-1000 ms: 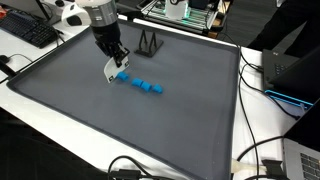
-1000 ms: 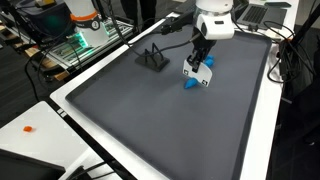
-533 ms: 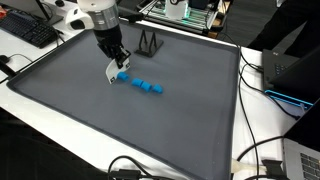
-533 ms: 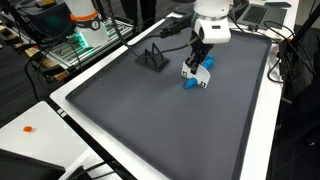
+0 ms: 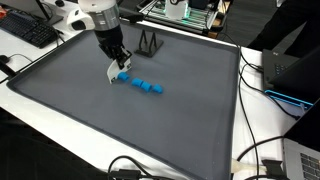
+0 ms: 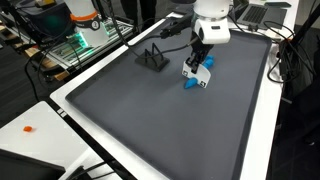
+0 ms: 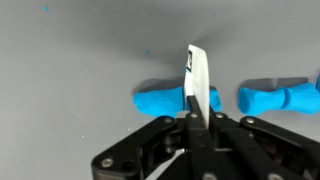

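Wrist view: the gripper's black fingers hold a single narrow white blade directly in front of the end block (image 7: 160, 101). No gap is visible, and the jaws are nearly closed, without clamping the block. A neighbouring block (image 7: 272, 98) lies just beside it, apart from the blade.

Change: against the exterior views of one second ago, the gripper (image 5: 116, 69) stands slightly lower and marginally closer to the counter edge that carries the black stand (image 5: 148, 42). Since half a second ago, it has moved only very slightly. The row of blue blocks (image 5: 146, 86) is unchanged.

Location: the end block sits at the row's end nearest that edge, toward the corner with the stand, on the counter (image 5: 180, 130).

Assessment: the small descent followed by continued slow motion suggests fine positioning at the end block, with no block displaced yet.
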Motion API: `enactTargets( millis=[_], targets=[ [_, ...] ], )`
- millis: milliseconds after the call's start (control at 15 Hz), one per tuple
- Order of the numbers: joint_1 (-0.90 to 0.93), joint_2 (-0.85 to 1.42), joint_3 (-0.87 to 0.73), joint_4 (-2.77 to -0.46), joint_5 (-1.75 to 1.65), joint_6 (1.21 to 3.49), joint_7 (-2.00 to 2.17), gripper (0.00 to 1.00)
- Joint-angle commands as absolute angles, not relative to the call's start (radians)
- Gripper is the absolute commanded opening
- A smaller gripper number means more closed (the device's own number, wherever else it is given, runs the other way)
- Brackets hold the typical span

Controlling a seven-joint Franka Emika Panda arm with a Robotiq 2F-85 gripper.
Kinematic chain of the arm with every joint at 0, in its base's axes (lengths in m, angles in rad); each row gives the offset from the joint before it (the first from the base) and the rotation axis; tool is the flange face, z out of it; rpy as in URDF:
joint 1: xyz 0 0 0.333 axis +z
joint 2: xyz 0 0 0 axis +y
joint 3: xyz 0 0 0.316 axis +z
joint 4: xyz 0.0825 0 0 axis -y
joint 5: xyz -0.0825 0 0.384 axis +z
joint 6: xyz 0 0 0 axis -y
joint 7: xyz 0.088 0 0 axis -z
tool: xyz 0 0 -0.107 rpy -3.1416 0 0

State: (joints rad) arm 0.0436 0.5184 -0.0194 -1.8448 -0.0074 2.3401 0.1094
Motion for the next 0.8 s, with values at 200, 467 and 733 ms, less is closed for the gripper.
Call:
enactTargets(
  millis=[200,467,733],
  targets=[
    [0.029,0.504,0.025,-1.885,0.053,2.346,0.081,0.01],
    [0.036,0.488,0.020,-1.896,0.055,2.342,0.102,0.01],
    [0.037,0.432,0.007,-1.934,0.045,2.342,0.119,0.01]
  ],
)
